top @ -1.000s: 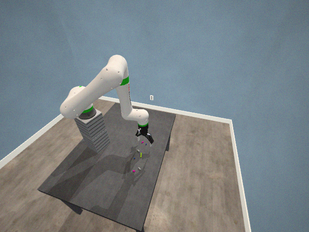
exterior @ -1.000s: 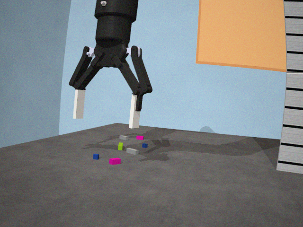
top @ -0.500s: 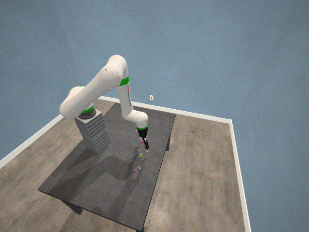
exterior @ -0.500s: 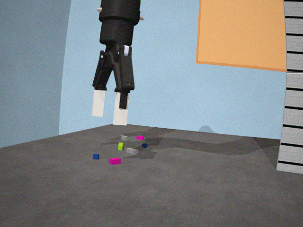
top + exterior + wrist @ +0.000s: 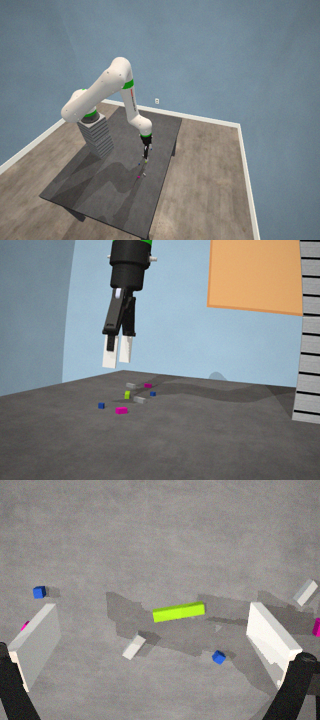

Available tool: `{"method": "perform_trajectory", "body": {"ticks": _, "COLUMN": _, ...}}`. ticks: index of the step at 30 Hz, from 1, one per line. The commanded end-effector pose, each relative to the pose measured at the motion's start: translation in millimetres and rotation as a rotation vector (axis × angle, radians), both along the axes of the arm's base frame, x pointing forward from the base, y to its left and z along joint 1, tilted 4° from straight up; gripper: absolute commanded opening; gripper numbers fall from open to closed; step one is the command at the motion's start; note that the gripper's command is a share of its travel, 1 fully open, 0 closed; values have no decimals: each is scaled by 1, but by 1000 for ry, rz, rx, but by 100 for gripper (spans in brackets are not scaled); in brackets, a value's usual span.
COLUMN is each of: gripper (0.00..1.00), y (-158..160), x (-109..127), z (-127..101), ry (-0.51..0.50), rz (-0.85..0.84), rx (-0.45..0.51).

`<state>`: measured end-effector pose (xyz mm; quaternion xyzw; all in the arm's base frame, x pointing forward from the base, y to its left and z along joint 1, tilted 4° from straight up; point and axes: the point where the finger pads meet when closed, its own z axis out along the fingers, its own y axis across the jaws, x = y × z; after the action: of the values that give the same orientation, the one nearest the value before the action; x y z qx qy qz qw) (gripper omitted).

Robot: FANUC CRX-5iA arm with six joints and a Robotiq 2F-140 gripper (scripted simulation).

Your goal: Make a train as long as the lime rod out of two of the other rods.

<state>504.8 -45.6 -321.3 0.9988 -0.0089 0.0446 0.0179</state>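
hovering | fingers [image 5: 110, 356] wide apart, empty | lime rod [image 5: 146, 161] [image 5: 127, 394] [image 5: 179, 612] below

Small red and black lettering runs along the arm's white forearm [image 5: 130, 103], below its green band; too small to read.

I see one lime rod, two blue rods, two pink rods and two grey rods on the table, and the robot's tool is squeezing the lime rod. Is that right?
Not quite: the tool isn't squeezing the lime rod. The outside view shows it open above the table, holding nothing. And the two rods you call pink are magenta. The rest is right.
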Motion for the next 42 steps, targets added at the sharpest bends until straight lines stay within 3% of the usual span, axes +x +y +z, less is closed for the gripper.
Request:
{"method": "perform_trajectory", "body": {"ticks": 1, "gripper": 100, "y": -5, "x": 0, "z": 1, "ry": 30, "rz": -81, "rx": 17}}
{"method": "perform_trajectory", "body": {"ticks": 2, "gripper": 100, "y": -13, "x": 0, "z": 1, "ry": 26, "rz": -199, "rx": 25}}
{"method": "perform_trajectory", "body": {"ticks": 16, "gripper": 100, "y": -47, "x": -5, "z": 5, "ry": 8, "rz": -743, "rx": 64}}
{"method": "perform_trajectory", "body": {"ticks": 18, "gripper": 100, "y": -47, "x": -5, "z": 5, "ry": 8, "rz": -743, "rx": 64}}
{"method": "perform_trajectory", "body": {"ticks": 19, "gripper": 100, "y": -55, "x": -6, "z": 5, "ry": 4, "rz": -862, "rx": 73}}
{"method": "perform_trajectory", "body": {"ticks": 33, "gripper": 100, "y": -90, "x": -13, "z": 9, "ry": -18, "rz": -1427, "rx": 113}}
{"method": "perform_trajectory", "body": {"ticks": 35, "gripper": 100, "y": -90, "x": -13, "z": 9, "ry": -18, "rz": -1427, "rx": 113}}
{"method": "perform_trajectory", "body": {"ticks": 36, "gripper": 100, "y": -98, "x": -15, "z": 9, "ry": -23, "rz": -1548, "rx": 122}}
{"method": "perform_trajectory", "body": {"ticks": 42, "gripper": 100, "y": -112, "x": -19, "z": 11, "ry": -32, "rz": -1770, "rx": 138}}
